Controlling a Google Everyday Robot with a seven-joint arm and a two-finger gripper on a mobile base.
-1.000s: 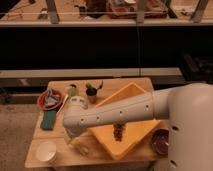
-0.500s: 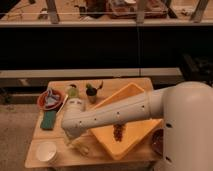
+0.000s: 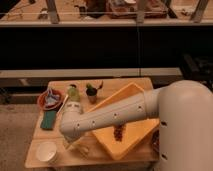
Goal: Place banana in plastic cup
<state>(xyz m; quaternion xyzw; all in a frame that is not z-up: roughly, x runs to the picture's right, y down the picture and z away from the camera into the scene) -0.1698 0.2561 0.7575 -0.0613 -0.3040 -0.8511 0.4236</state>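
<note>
Claw [image 3: 76, 146] at the lower left of the frame, hanging below the wrist of the white arm [image 3: 115, 116] and close over the front part of the wooden bench [image 3: 82, 161]; it is part open, and nothing can be seen in its grasp. White cup [image 3: 47, 151] just left of the claw, near the bench's lower-left corner. Utensil [image 3: 64, 104], a pale slanted stick, appears to lie on the bench above and left of the wrist, beside the green sponge [image 3: 48, 120] and the red bowl [image 3: 44, 102]. Plastic cup [image 3: 73, 93], light green and upright, just above the utensil toward the back edge, apart from it. Dark pot [image 3: 92, 95] with green leaves just right of the plastic cup. Yellow tray [image 3: 135, 137] right of centre, passing under the arm, with a small brown object [image 3: 118, 133] inside.
</note>
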